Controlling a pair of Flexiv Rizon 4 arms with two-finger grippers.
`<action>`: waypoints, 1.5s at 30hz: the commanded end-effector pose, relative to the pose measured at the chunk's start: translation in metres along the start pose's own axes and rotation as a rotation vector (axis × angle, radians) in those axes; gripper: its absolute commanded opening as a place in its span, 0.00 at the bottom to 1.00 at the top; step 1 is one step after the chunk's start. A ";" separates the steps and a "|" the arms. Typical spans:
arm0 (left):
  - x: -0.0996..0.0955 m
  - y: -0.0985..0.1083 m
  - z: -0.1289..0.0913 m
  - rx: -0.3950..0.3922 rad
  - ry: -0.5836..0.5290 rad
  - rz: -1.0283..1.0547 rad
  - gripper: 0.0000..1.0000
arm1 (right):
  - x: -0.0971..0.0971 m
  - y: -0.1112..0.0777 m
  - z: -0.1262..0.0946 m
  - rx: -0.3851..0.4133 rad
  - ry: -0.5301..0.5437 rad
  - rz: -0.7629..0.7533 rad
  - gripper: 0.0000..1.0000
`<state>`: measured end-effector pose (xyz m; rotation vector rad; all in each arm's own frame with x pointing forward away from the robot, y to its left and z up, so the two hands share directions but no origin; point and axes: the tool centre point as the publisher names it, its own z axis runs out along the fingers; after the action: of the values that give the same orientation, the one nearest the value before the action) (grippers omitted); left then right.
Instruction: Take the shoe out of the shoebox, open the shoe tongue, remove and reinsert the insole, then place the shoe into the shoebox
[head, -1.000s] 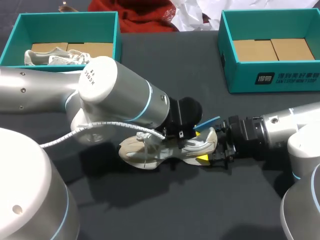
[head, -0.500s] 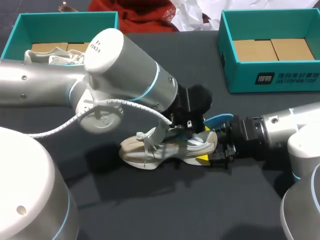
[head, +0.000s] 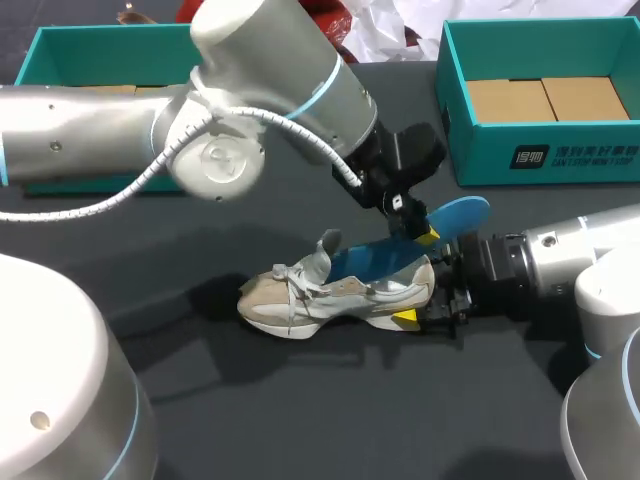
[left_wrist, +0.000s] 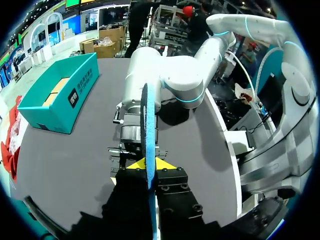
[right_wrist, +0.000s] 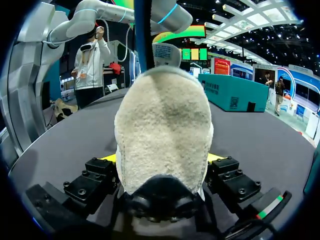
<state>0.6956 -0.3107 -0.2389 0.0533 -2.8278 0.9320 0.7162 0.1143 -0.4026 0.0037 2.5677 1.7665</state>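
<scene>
The left gripper (head: 414, 222), pinching the blue insole (head: 372, 258) whose front end sits inside the shoe (head: 330, 297) on the tabletop (head: 300, 400), should draw it out along its own length, while the right gripper (head: 428, 298), clamped on the heel, holds the shoe down.

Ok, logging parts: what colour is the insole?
Blue; the insole shows best in the head view.

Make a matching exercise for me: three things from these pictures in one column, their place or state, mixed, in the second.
1 insole
2 shoe
3 right shoebox

A on the table, heel in the right gripper
B teal, at the table's far right
C blue, partly out, pinched by the left gripper

Pairs: 1-C, 2-A, 3-B
</scene>
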 end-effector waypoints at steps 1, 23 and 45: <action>0.003 -0.011 -0.022 -0.005 0.098 0.009 0.00 | 0.001 -0.001 0.001 0.004 -0.002 0.000 0.00; 0.033 -0.040 -0.093 0.117 0.245 0.081 0.00 | 0.001 -0.001 0.001 0.004 -0.002 0.000 0.00; 0.062 -0.063 -0.134 0.329 0.119 0.037 0.00 | 0.001 -0.001 0.001 0.004 -0.002 0.000 0.00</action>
<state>0.6832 -0.3040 -0.0907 -0.0726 -2.5184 1.2445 0.7161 0.1144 -0.4025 0.0037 2.5676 1.7666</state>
